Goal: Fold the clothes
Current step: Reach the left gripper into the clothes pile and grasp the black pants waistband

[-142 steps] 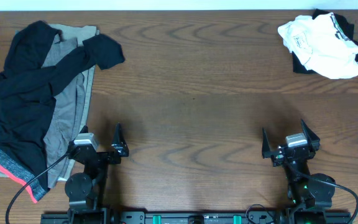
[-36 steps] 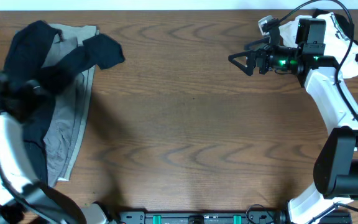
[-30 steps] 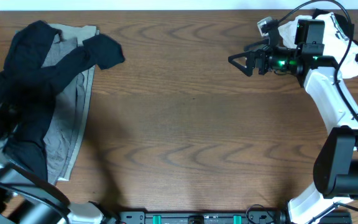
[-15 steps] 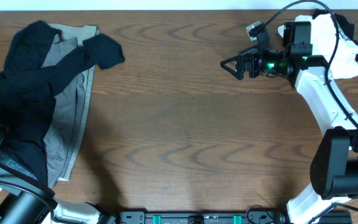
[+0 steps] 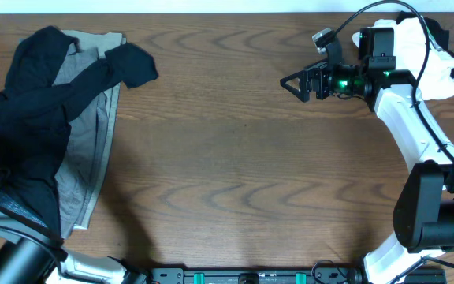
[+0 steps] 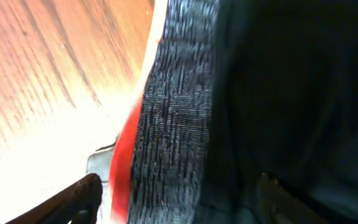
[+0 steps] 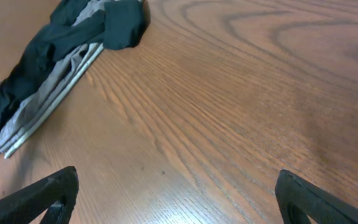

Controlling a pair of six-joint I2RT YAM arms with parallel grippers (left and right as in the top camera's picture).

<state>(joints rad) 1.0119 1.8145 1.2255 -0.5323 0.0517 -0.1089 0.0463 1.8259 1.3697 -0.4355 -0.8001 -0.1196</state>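
Black leggings sprawl over a grey garment at the table's left end.
Their grey, coral-edged waistband lies between the left gripper's spread jaws; the right gripper, wide open and empty, hovers across the table.

Bench: brown wood with bold grain, smooth, with a soft sheen; it glares bright in the left wrist view.
Leggings: black cloth at 9 o'clock, matt, soft and creased.
Waistband: finely ribbed heather-grey knit with a smooth coral-red edge.
Grey garment: thin matt cloth under the leggings.
White garment: crumpled matt cloth at 2 o'clock.
Right arm: smooth white plastic shell, slightly glossy, with black joints.
Right hand: black matt fingers that look like plastic.
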